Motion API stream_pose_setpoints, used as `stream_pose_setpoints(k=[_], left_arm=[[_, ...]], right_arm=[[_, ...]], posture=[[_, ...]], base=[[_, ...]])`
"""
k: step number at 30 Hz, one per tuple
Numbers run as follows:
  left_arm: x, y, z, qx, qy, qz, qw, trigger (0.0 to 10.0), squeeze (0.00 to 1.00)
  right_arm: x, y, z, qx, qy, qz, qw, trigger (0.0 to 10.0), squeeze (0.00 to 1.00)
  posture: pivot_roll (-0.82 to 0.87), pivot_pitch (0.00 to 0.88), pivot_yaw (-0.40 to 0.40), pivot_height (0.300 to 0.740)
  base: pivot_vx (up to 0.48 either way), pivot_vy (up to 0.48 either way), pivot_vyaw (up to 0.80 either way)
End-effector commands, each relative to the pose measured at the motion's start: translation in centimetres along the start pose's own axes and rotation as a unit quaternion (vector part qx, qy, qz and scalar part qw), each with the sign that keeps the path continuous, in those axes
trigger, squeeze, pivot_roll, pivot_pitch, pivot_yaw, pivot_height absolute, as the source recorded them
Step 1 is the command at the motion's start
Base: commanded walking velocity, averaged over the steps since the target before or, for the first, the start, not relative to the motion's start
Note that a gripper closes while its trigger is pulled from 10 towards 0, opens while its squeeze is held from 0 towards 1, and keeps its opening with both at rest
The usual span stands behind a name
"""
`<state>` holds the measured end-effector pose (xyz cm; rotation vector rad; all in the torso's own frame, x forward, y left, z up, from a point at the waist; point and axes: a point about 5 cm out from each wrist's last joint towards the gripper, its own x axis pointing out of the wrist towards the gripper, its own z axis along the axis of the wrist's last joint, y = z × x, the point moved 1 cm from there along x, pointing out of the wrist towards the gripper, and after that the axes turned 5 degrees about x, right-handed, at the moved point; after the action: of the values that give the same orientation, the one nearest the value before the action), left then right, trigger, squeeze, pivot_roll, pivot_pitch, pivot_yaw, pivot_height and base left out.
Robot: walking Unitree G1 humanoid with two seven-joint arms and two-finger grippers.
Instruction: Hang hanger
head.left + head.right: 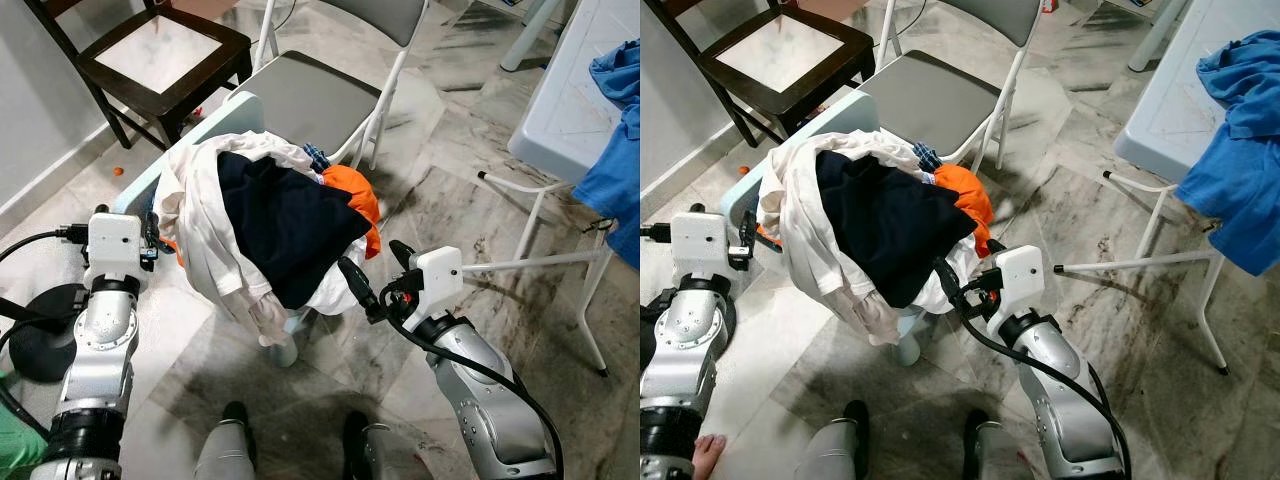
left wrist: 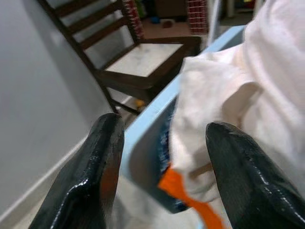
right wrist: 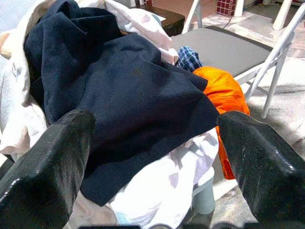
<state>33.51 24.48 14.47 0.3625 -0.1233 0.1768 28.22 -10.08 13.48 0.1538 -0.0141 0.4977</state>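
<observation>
Marble floor (image 1: 430, 210) | clothes pile (image 1: 270, 215) on pale-blue chair (image 2: 147, 138) | left pincer (image 2: 162, 179) wide beside it | right pincer (image 3: 152, 162) wide, facing navy garment (image 3: 124, 90)

I count two chairs, one dark wooden (image 1: 160, 60) and one grey folding (image 1: 320, 100), one light blue stool (image 1: 215, 125) heaped with one pile of clothes (image 1: 270, 220), one white worktop (image 1: 580, 90) carrying one blue garment (image 1: 1240, 170), and my two hands, left (image 2: 162, 176) and right (image 3: 152, 171).
</observation>
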Motion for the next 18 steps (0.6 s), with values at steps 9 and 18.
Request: stream_pose_setpoints(k=[9, 18], left_arm=[[1.8, -2.0, -0.8, -0.019, 0.037, -0.040, 0.998, 10.0, 0.00], [2.8, -2.5, -1.2, -0.050, 0.055, -0.043, 0.996, 0.0, 0.00]], right_arm=[[-0.8, -0.1, -0.2, -0.009, 0.007, -0.007, 1.000, 10.0, 0.00], [-1.1, -0.4, 0.0, -0.013, 0.006, -0.016, 1.000, 10.0, 0.00]], posture=[[0.04, 0.345, -0.062, 0.740], [0.02, 0.344, -0.056, 0.740]], base=[[0.000, 0.000, 0.00], [0.000, 0.000, 0.00]])
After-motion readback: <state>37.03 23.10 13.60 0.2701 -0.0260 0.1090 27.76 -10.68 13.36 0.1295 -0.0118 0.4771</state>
